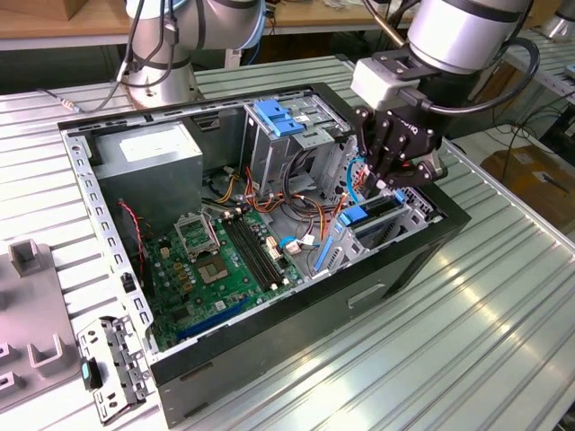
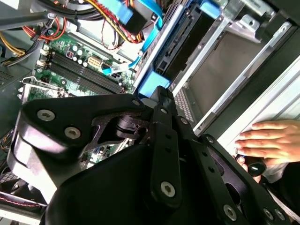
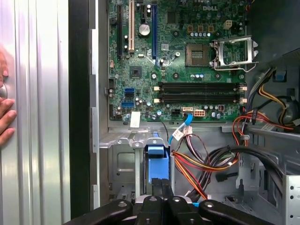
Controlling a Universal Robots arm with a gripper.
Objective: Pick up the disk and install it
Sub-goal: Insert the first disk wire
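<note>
The disk (image 1: 367,218) stands on edge in the drive bay at the exterior view's right end of the open computer case (image 1: 269,334), its bright blue carrier rail facing up. My gripper (image 1: 377,186) hangs straight above it with both black fingers drawn together, shut. In both wrist views the fingertips meet at the blue rail end of the disk (image 2: 151,86) (image 3: 156,161). The gripper (image 2: 161,92) (image 3: 161,185) seems to touch that rail rather than clasp it. The disk's metal body is hidden down in the bay.
Beside the bay are the green motherboard (image 1: 216,260) and loose coloured cables (image 3: 201,164). A grey power supply (image 1: 148,151) and a drive cage with a blue latch (image 1: 278,117) sit behind. A person's hand (image 2: 267,140) (image 3: 5,117) rests outside the case wall. Grey fixtures (image 1: 27,269) lie at the exterior view's left.
</note>
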